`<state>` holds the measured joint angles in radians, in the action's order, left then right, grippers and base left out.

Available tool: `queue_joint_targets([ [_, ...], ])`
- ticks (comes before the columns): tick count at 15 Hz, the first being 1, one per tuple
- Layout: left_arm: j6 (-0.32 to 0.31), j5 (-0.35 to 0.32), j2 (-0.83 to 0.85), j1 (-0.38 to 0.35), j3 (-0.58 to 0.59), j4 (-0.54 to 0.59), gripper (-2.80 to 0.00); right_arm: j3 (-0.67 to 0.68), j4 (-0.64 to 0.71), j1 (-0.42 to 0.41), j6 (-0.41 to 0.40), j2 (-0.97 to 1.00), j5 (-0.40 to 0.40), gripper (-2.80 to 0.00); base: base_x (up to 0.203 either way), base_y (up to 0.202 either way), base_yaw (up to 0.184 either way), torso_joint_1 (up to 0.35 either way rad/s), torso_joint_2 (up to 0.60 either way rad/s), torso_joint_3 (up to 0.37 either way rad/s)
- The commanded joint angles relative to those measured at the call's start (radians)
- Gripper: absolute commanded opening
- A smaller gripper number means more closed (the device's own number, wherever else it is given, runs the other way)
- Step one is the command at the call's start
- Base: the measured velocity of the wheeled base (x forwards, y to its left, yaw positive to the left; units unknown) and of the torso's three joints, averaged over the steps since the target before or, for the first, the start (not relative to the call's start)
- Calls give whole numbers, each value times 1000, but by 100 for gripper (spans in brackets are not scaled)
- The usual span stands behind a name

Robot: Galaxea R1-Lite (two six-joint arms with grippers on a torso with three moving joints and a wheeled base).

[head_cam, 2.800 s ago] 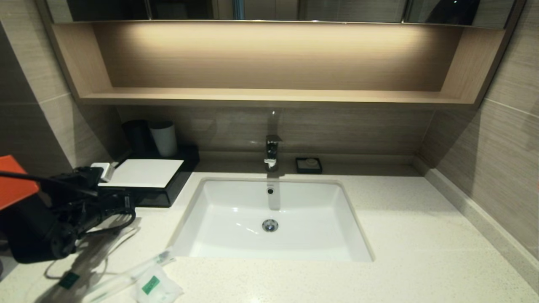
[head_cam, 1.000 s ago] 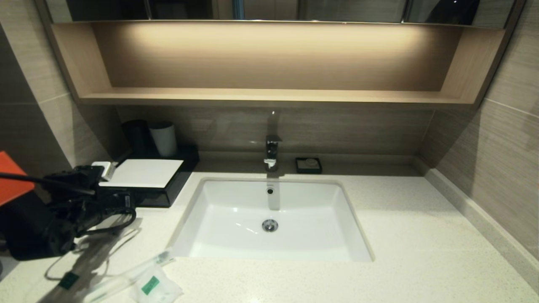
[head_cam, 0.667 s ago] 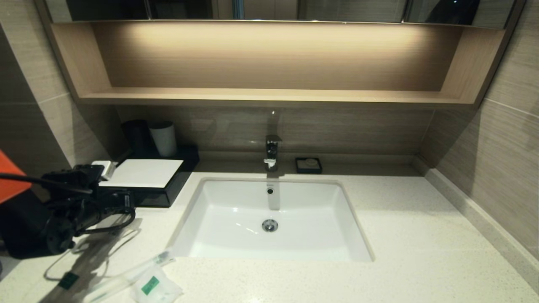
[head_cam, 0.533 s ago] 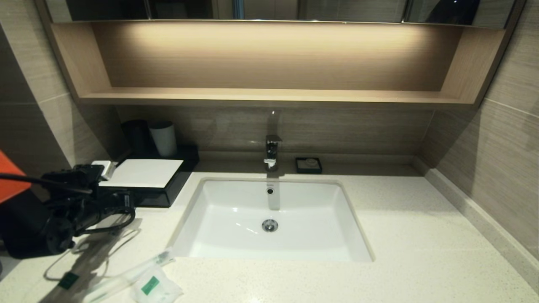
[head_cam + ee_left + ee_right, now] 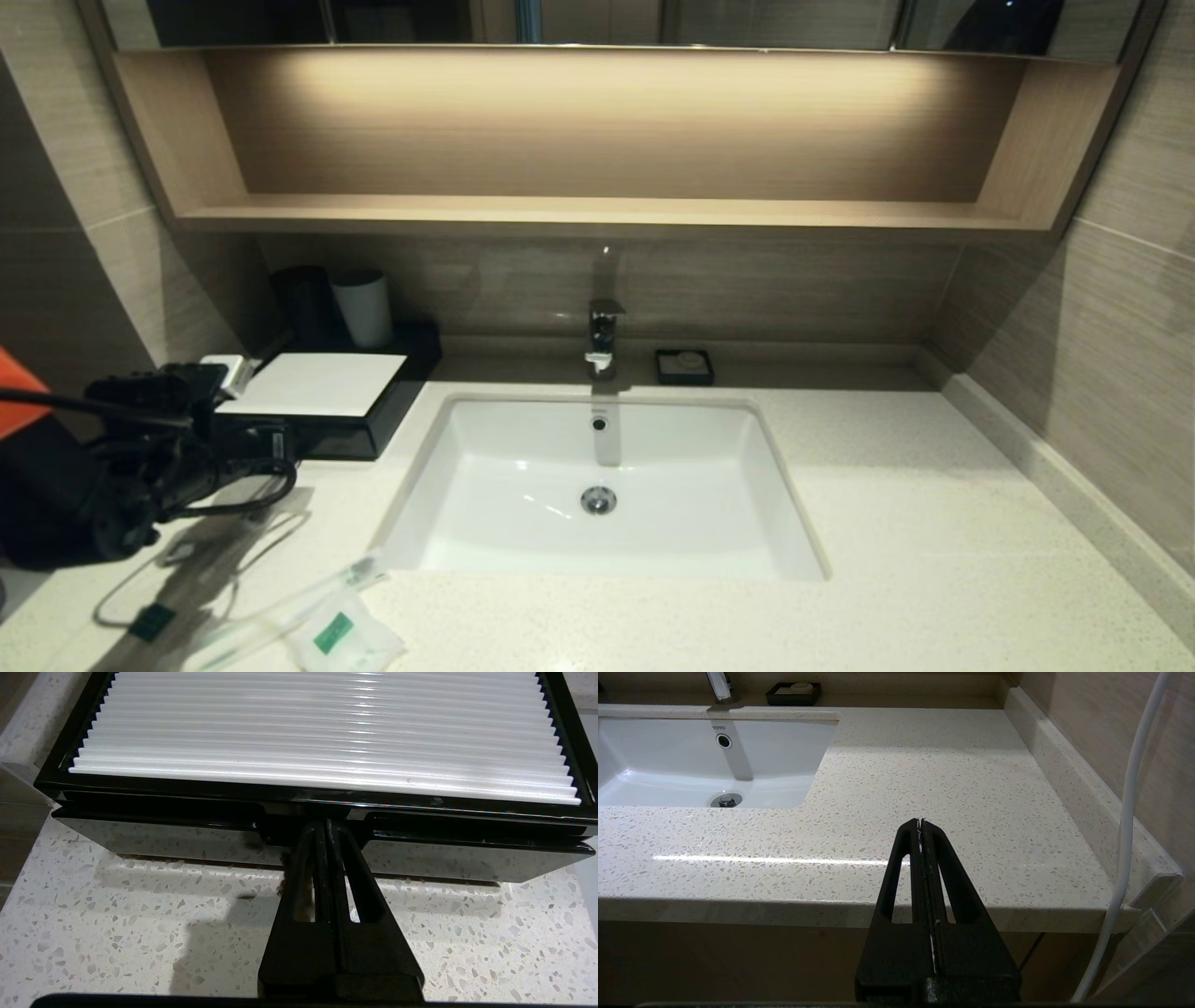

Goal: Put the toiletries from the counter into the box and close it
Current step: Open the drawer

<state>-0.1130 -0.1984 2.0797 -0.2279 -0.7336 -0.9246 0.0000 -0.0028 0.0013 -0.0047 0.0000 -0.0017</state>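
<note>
Broadly, the speckled stone counter (image 5: 896,523) with its white sink basin (image 5: 597,485) carries everything, and the black drawer box (image 5: 373,411) sits at its back left corner beside the basin, ribbed white panel (image 5: 327,732) on top. It looks rigid and glossy (so probably slick under hard fingers) and light enough to slide on the stone if tugged sharply; the sensible hold is the small recess at the middle of the drawer front (image 5: 299,833), with a slow, straight pull. The left gripper (image 5: 325,826) is right at that recess, its fingers pressed together with the tips at the drawer's lip, though whether they hook anything there is hidden. The right gripper (image 5: 920,823) hangs parked off the counter's front right edge, fingers likewise pressed together on nothing. The toiletries lie near the front left edge, well apart from the box: two slim clear-wrapped sticks (image 5: 280,607) and one small white sachet (image 5: 345,639). All should be very light, the sticks stiff inside crinkly, slippery film, best pinched across the middle; the sachet is soft and flat, likely best taken at an edge.
</note>
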Motion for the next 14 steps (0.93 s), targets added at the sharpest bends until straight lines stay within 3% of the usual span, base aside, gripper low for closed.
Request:
queue_joint_targets([
  [1,-7,-1,-10,-1,-1,9,-280,2,0,0,0,-2,0,-280,0,0,0,0,0,0],
  [14,-28,-1,-18,-1,-29,73,-280,0,0,0,0,0,0,-280,0,0,0,0,0,0],
])
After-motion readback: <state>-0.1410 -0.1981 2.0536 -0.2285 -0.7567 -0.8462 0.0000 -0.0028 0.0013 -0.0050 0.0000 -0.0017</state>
